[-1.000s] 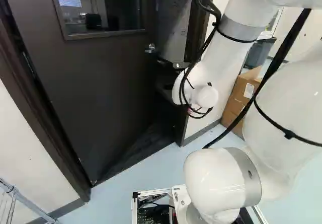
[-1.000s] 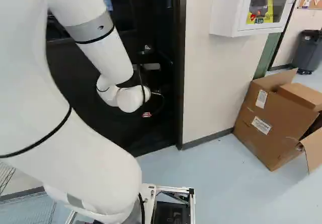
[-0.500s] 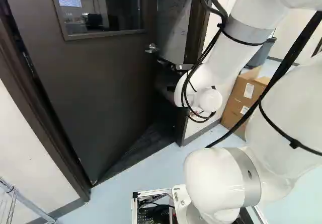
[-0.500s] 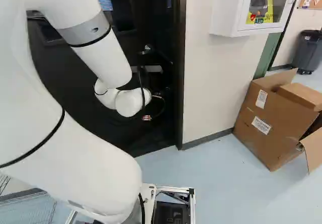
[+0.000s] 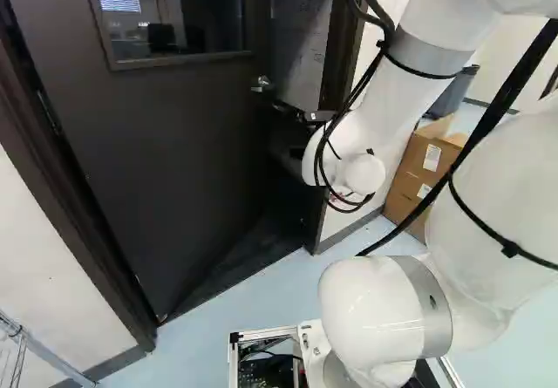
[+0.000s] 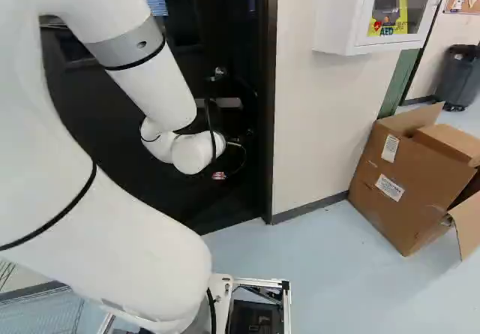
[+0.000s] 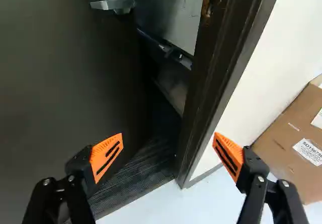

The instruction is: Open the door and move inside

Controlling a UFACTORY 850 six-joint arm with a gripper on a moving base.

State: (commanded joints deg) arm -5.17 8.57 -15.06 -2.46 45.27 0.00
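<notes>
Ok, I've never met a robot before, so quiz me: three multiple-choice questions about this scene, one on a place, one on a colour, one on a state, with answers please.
1. Where is the cardboard box?
a) hung on the wall
b) on the floor beside the wall
c) in the doorway

2. What colour are the pads of the end effector?
a) green
b) white
c) orange

3. How does the door stand?
a) partly open
b) fully closed
c) off its hinges

Answers:
1: b, the right base view shows it standing there.
2: c, both pads show that colour in the wrist view.
3: a, a gap shows between its handle edge and the frame.
</notes>
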